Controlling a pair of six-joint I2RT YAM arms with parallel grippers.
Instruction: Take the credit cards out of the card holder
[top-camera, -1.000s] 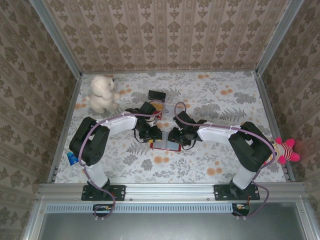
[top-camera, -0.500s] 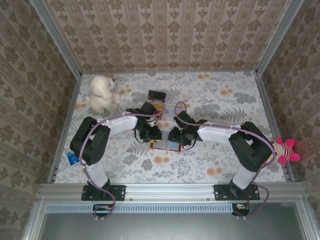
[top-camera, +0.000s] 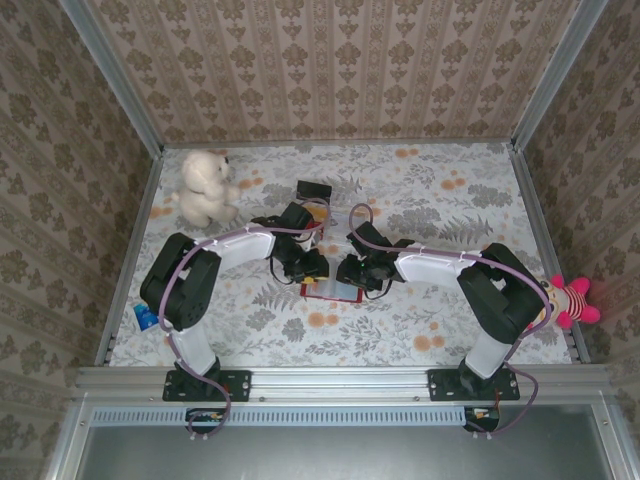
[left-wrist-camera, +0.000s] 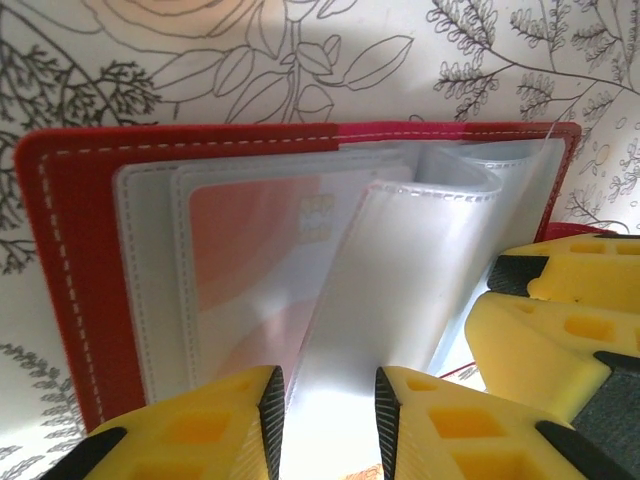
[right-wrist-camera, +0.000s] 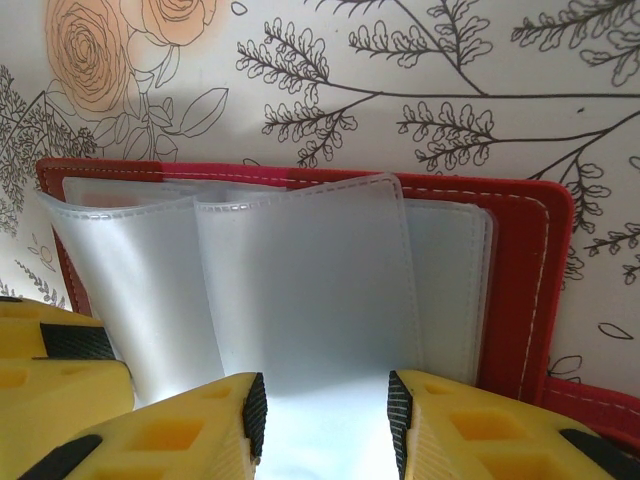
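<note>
Card holder (top-camera: 331, 291) lies open on the floral bench (top-camera: 430, 190), centre of top view, both arms meeting over it. Left wrist cam: red cover, clear sleeves (left-wrist-camera: 440, 260) fanned out. One credit card (left-wrist-camera: 255, 270), pale pink-white w/ chip, sits inside a sleeve at centre-left of frame. Left tool (left-wrist-camera: 328, 405) is released, jaws apart at bottom edge, a sleeve leaf running btwn them. Right tool (right-wrist-camera: 327, 420) is likewise unclenched, jaws astride a sleeve at bottom centre. Teddy (top-camera: 205, 187) upper left; black block (top-camera: 314, 189) just above the arms.
</note>
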